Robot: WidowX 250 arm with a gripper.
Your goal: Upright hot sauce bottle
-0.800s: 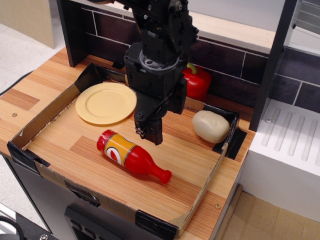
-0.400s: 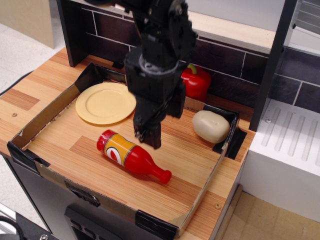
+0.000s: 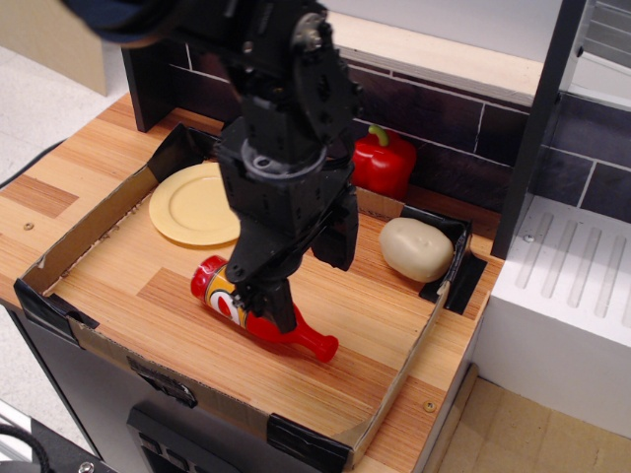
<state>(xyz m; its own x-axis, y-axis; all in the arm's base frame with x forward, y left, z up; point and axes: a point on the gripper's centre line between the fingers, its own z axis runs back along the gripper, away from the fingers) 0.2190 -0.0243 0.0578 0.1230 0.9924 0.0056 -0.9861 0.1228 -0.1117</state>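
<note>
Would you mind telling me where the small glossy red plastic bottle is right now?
The red bottle lies on its side near the cardboard tray's middle, directly beneath the black gripper, in front of the yellow plate.

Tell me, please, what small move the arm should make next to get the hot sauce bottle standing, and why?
Probably ease the pincer down a little further and close it on the hot sauce bottle. The bottle lies on its side on the tray, cap pointing right, and the pincer is right over its body, though whether it already touches cannot be told.
</note>
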